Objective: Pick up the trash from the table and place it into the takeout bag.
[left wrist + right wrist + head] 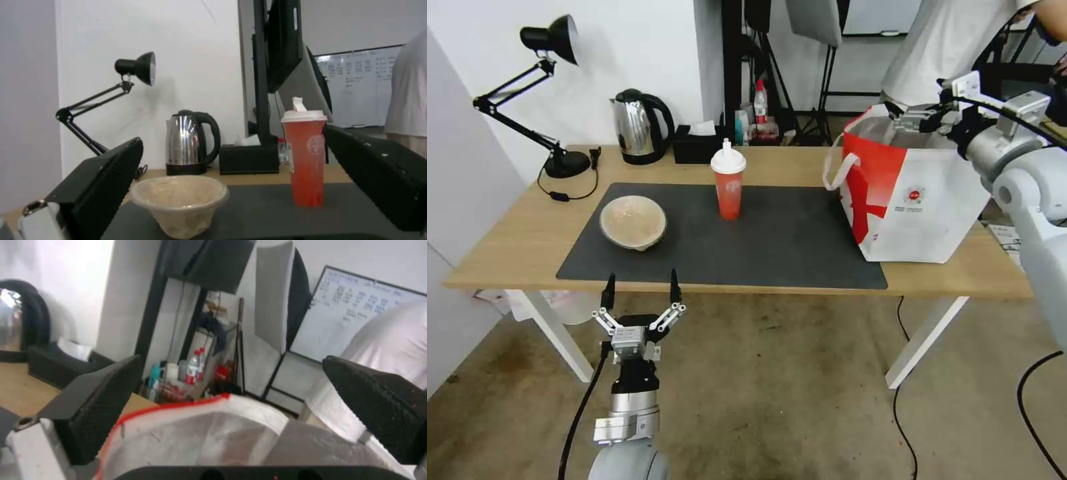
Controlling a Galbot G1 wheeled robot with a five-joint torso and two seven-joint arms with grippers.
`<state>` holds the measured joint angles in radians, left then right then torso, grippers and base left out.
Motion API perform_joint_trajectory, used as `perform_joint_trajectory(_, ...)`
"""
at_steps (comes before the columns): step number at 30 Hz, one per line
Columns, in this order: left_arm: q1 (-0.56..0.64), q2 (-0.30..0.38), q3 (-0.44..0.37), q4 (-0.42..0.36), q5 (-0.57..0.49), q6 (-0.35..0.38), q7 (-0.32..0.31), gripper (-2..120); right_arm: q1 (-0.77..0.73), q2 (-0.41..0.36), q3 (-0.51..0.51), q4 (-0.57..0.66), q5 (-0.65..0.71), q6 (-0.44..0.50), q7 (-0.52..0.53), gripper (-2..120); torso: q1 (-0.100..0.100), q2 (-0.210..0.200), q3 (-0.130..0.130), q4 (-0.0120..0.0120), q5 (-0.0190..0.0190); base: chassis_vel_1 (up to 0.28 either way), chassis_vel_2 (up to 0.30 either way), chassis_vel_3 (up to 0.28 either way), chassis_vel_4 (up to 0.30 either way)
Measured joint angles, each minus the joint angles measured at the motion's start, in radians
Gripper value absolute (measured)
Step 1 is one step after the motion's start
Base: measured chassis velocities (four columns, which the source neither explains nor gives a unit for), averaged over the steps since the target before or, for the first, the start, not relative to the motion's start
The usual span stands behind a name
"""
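On the dark mat of the table (527,240) sit two pieces of trash: a beige pulp bowl (632,222) on the left and a red cup with a white domed lid (728,180) near the middle. The left wrist view shows the bowl (180,203) close by and the cup (307,160) behind it. The takeout bag (920,200), white with a red panel, stands open at the table's right end. My left gripper (640,293) (233,135) is open, just in front of the table's front edge, facing the bowl. My right gripper (912,121) (231,361) hangs open and empty over the bag's rim (178,406).
Along the table's back edge stand a steel kettle (639,127), a black tissue box (697,148) and a black desk lamp (550,93) with its cord. Stands and bottles crowd the room behind. A cable (904,413) trails on the floor under the table's right side.
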<state>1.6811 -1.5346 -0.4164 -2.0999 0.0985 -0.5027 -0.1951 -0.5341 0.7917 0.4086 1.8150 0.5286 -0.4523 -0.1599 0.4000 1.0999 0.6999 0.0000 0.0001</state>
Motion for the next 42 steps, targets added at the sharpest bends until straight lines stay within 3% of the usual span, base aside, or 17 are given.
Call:
perform_joint_trajectory(12,0.013,-0.006,0.0,-0.007,0.007,-0.006,0.0,100,-0.085,-0.006,0.024,0.201,0.049,0.003,0.027,100,0.0,0.0,0.0,0.0001,-0.0003,0.0,0.0,0.0,0.0)
perform_joint_trajectory(17,0.013,-0.01,0.004,-0.006,0.013,-0.008,0.001,100,-0.185,-0.007,0.026,0.295,0.05,0.053,0.045,100,0.0,0.0,0.0,0.0001,-0.0002,0.0,0.0,0.0,0.0)
perform_joint_trajectory(22,0.012,-0.012,0.005,-0.003,0.016,-0.008,0.001,100,-0.313,0.02,0.044,0.373,0.025,0.142,0.077,100,0.0,0.0,0.0,0.0,-0.0001,0.0,0.0,0.0,0.0)
perform_joint_trajectory(26,0.009,-0.014,0.002,-0.002,0.017,-0.008,0.0,100,-0.492,0.089,0.076,0.426,-0.069,0.267,0.116,100,0.0,0.0,0.0,-0.0001,0.0,0.0,0.0,0.0,0.0)
perform_joint_trajectory(27,0.009,-0.014,0.002,-0.002,0.017,-0.008,0.0,100,-0.492,0.089,0.076,0.426,-0.069,0.267,0.116,100,0.0,0.0,0.0,-0.0001,0.0,0.0,0.0,0.0,0.0)
perform_joint_trajectory(37,-0.001,-0.014,-0.01,-0.003,0.016,-0.007,0.0,100,-0.81,0.259,0.077,0.438,-0.282,0.601,0.216,100,0.0,0.0,0.0,0.0,-0.0002,0.0,0.0,0.0,0.0)
perform_joint_trajectory(42,-0.001,-0.013,-0.01,-0.003,0.016,-0.007,0.0,100,-0.911,0.305,0.079,0.435,-0.349,0.676,0.224,100,0.0,0.0,0.0,-0.0001,-0.0001,0.0,0.0,0.0,0.0)
